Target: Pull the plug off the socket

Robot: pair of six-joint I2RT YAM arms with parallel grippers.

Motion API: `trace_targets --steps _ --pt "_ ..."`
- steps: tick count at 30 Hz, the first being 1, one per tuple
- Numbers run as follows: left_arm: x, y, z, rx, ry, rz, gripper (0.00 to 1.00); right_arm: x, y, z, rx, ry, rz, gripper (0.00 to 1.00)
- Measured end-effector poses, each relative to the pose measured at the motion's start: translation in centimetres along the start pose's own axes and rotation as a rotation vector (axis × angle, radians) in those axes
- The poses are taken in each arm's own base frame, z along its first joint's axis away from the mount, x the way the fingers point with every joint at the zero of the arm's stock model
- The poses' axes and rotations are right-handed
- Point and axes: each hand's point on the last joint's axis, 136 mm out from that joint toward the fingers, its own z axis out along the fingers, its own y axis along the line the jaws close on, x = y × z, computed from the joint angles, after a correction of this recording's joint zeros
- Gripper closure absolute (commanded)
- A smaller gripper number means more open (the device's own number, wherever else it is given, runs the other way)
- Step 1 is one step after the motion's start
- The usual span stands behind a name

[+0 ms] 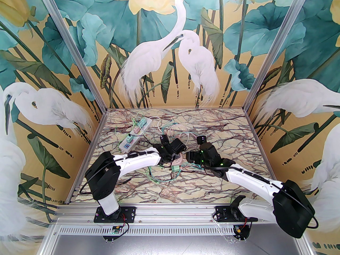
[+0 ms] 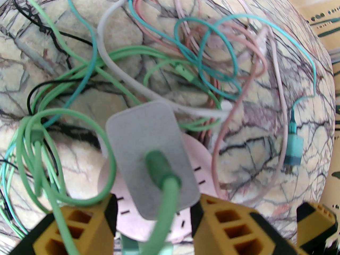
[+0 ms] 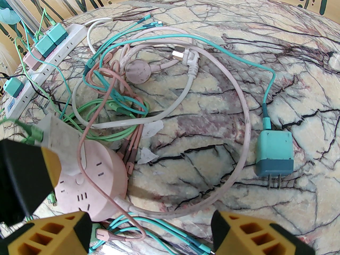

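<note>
Much of the round pink socket (image 3: 106,169) at mid-table hides under the grey plug (image 2: 148,142), a green cable (image 2: 170,192) leaving its top. Left gripper (image 2: 155,208) straddles the plug, whether clamped is unclear; right gripper (image 3: 151,222) gapes empty.

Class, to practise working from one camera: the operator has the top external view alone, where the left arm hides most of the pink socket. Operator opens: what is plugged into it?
Observer: A grey adapter stands in the pink round socket, a green cable leaving its top.
Operator: Where do the fingers of the left end effector sit?
Observer: One on each side of the adapter; contact I cannot confirm.
Operator: And the right end effector?
Observer: Open above loose cables, holding nothing.
</note>
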Motion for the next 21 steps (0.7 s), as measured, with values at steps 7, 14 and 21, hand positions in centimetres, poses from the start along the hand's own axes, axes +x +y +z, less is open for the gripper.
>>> trace_targets --steps 7,14,21 --pt "-0.8 -0.4 0.7 -0.019 -0.003 -0.012 0.49 0.0 0.0 0.0 0.001 0.002 0.0 0.19" --pt "-1.2 -0.2 1.4 -0.056 0.004 -0.006 0.52 0.3 -0.1 0.3 0.007 0.013 -0.001 0.19" --pt "-1.4 0.3 1.8 -0.083 -0.004 0.01 0.66 0.4 -0.1 0.3 0.006 0.015 -0.002 0.19"
